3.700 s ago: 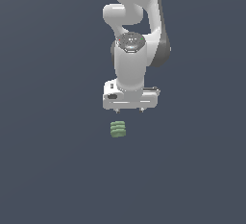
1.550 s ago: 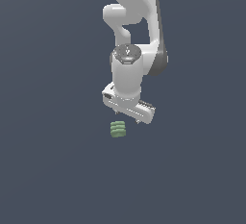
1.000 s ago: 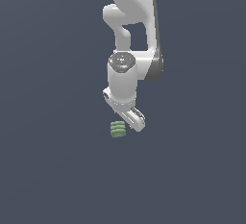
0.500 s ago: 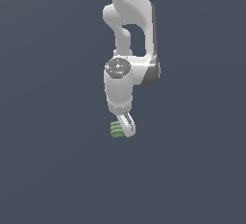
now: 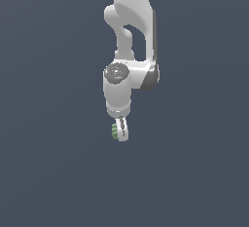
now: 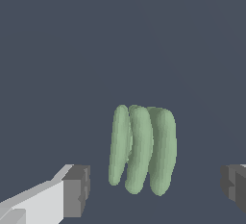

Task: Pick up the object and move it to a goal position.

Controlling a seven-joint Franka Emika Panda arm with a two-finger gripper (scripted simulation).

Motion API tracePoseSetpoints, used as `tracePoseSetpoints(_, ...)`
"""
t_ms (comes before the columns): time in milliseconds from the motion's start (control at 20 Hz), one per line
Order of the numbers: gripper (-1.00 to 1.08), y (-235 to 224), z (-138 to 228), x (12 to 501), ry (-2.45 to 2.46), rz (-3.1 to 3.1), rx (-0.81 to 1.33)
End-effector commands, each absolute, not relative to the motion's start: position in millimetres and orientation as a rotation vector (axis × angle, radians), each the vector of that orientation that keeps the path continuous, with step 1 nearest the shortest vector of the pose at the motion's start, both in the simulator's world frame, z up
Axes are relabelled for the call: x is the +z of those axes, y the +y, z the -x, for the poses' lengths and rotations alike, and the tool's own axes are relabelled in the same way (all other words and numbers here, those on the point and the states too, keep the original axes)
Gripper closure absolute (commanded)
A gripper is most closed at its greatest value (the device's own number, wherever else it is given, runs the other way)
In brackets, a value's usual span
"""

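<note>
The gripper point(image 6: 153, 189) is held wide open, one dark pad point(image 6: 77, 191) on each side of the ribbed green object point(image 6: 141, 148), untouched between them, so closing would catch it. No counter edge is visible.

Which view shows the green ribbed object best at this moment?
The wrist view: the object fills the middle, all three ridges clear, lying between the open gripper fingers. In the exterior view the gripper hides most of it.

Matt ribbed lump point(image 6: 142, 149), seemingly plastic
</note>
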State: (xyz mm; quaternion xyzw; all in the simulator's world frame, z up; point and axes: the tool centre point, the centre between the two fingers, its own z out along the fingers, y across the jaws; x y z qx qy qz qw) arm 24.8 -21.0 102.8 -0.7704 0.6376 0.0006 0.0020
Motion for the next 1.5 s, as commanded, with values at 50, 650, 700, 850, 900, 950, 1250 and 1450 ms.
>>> tracePoseSetpoints(50,-0.92,-23.4,-24.6,100.3,2.063,2.367,0.001)
tracePoseSetpoints(650,-0.92,-24.9,-24.3,92.3,2.104,2.333,0.0)
tracePoseSetpoints(700,-0.92,-25.2,-24.2,88.9,2.104,2.333,0.0)
tracePoseSetpoints(850,-0.92,-25.4,-23.6,74.2,2.107,2.331,0.0)
tracePoseSetpoints(900,-0.92,-25.4,-23.4,68.3,2.107,2.33,0.0)
tracePoseSetpoints(950,-0.92,-25.5,-23.2,63.1,2.108,2.329,0.0)
tracePoseSetpoints(1250,-0.92,-25.4,-24.1,48.3,2.109,2.328,0.0)
tracePoseSetpoints(1450,1.08,-25.4,-24.3,48.1,2.109,2.328,0.0)
